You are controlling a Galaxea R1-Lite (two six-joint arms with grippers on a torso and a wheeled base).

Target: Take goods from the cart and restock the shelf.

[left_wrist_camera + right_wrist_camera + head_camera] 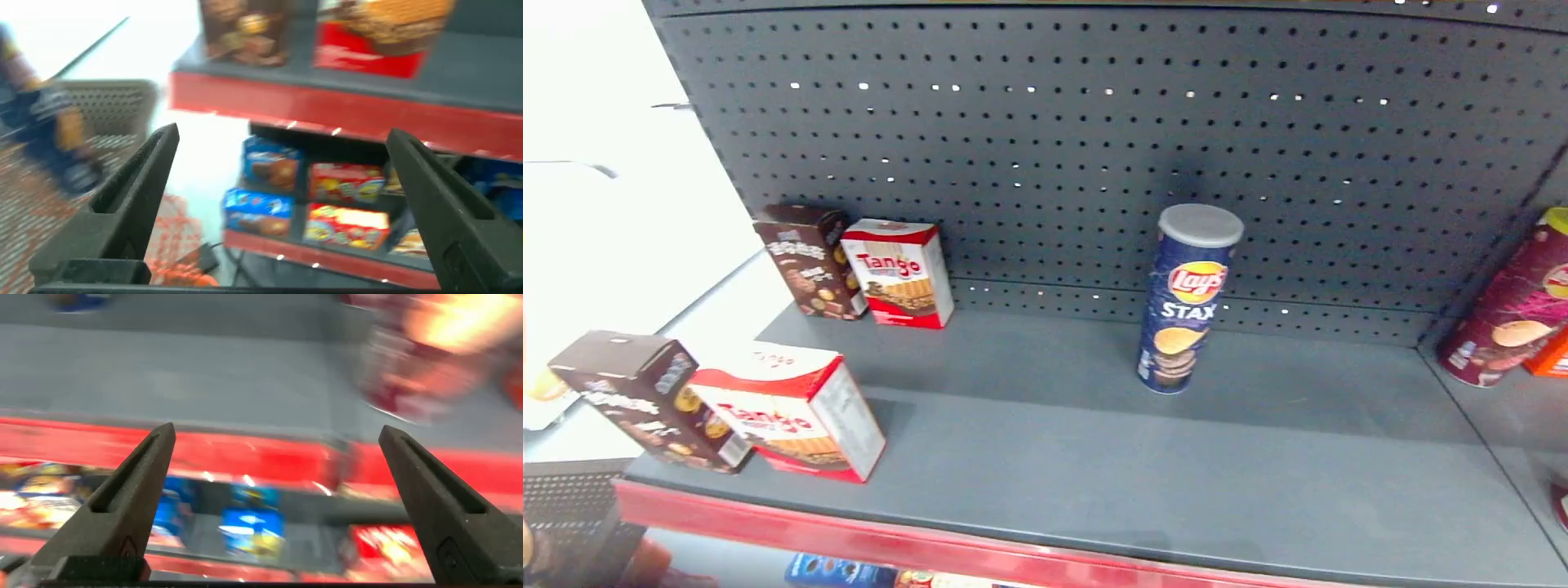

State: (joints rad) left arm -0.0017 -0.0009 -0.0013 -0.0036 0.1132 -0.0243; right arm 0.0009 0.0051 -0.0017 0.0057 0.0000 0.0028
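The left gripper (pixel 282 139) has its two dark fingers spread wide with nothing between them. Beyond them are the red front lip of the shelf and a lower tier of blue and red snack packets (pixel 327 204). Off to one side is the grey mesh wall of the cart (pixel 106 106), with a blurred blue item beside it. The right gripper (pixel 276 433) is likewise spread wide and holds nothing, facing the same red lip and grey deck.

In the head view the shelf (pixel 1094 457) is a flat grey deck filling the middle and lower frame. It is trimmed by a red front edge (pixel 931 543) along the bottom and backed by a dark pegboard panel (pixel 1054 122) across the top.

- **Centre right:** a blue chip can (pixel 1184 302) stands upright near the back.
- **Back left:** a brown box (pixel 809 261) and a red-and-white wafer box (pixel 900 273) stand side by side.
- **Lower left:** a second brown box (pixel 645 400) and a second wafer box (pixel 792 412) sit close to the front edge, close to each other.
- **Right edge:** a maroon can (pixel 1507 306) and an orange box (pixel 1553 355) sit on the neighbouring section.

A bright white wall (pixel 596 163) fills the upper left.
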